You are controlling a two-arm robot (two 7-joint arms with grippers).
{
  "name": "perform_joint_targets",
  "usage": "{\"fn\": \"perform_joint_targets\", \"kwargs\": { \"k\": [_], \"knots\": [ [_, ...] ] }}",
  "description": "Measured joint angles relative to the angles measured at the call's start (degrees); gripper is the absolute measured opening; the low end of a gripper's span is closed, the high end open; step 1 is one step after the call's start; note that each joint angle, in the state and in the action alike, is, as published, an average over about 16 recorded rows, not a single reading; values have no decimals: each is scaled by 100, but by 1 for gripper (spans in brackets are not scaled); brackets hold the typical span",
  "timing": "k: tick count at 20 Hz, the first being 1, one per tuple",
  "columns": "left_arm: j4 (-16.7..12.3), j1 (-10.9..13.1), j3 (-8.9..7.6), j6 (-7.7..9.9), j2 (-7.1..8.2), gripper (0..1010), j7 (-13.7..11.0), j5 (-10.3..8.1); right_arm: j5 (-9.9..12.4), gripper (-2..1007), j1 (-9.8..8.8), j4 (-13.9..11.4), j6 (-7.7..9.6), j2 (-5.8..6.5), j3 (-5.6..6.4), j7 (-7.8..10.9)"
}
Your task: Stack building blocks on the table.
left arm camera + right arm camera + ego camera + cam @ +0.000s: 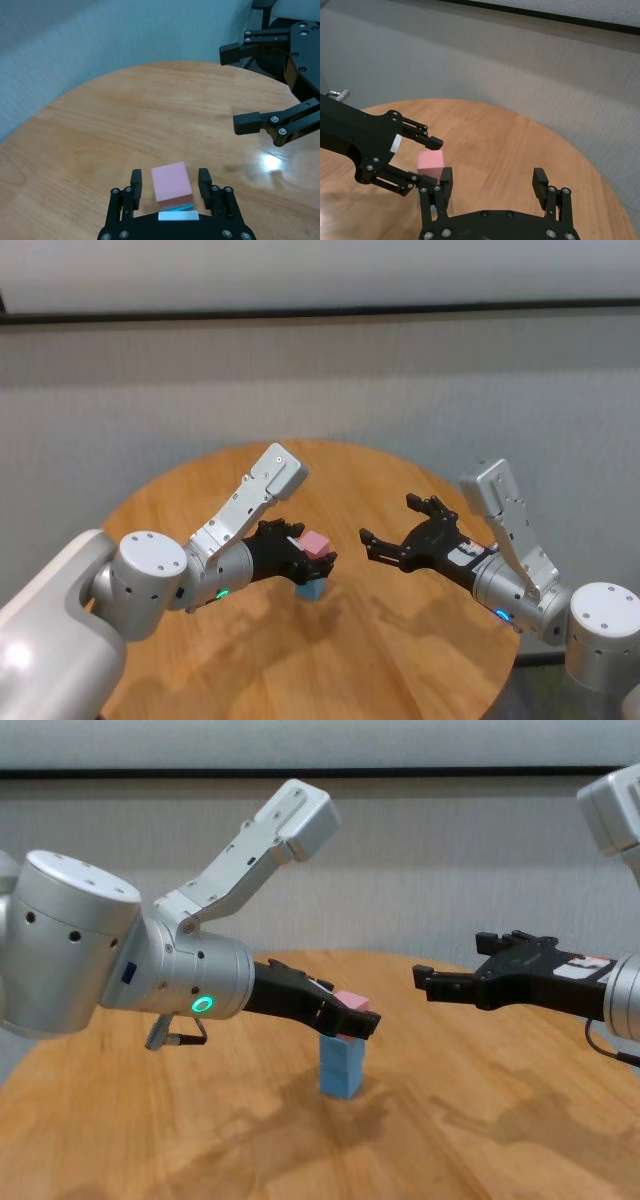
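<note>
Left gripper w/ black fingers is sitting nearest the lens in the left wrist view, straddling the small matte pink cube. Jaws are standing apart w/ a visible gap each side of the cube, so it is looking let go, not squeezed. Chest view is showing the pink cube resting atop two light blue matte cubes, the stack standing near the middle of the round light-brown wooden table.

Right gripper is hovering well apart on the stack's other side, fingers spread wide, carrying nothing.

Risks from here, imo:
- Fingers are bracketing the top cube closely. Any sideways drift while backing out is likely to nudge it off or topple the whole stack.
- Pulling out low instead of lifting clear first could snag a fingertip on the pink cube's edge.
- Pink cube is looking a bit offset from the blue ones in the chest view, though the gripper is hiding part of the joint, so can't tell how square it's sitting. An overhang is making it easier to tip.
- Right arm swinging inward would also be threatening the stack.
</note>
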Motion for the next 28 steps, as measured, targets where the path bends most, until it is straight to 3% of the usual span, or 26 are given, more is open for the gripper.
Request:
{"fn": "perform_joint_targets", "kwargs": {
  "k": [5, 12, 21, 28],
  "knots": [
    [-256, 80, -58, 6, 73, 841, 22, -35, 0, 1001, 0, 0, 0, 0, 0, 0],
    [-754, 232, -237, 13, 290, 970, 117, -110, 0, 1001, 0, 0, 0, 0, 0, 0],
    [-1088, 385, -534, -62, 618, 1000, 306, -147, 0, 1001, 0, 0, 0, 0, 0, 0],
    [-1091, 429, -638, -116, 722, 1000, 369, -135, 0, 1001, 0, 0, 0, 0, 0, 0]
  ]
}}
